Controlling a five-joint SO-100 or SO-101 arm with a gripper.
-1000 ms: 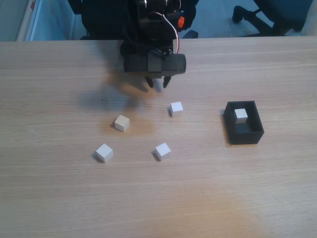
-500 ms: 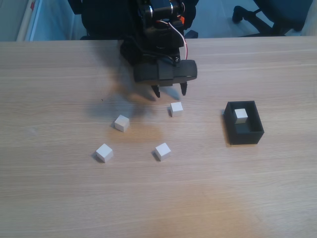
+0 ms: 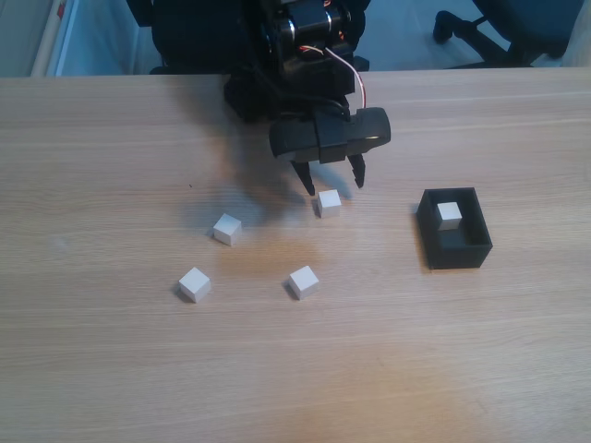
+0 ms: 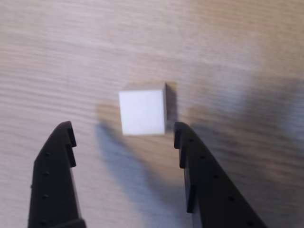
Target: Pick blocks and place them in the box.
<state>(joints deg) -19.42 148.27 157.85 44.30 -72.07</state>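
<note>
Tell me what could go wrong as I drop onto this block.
The gripper is open, with the block lying just ahead of the jaws in the wrist view rather than between them. Coming straight down may miss it or land a fingertip on its edge and knock it away. The block also sits slightly askew to the jaws, so closing may twist it and pinch its corners, giving a weak hold.
</note>
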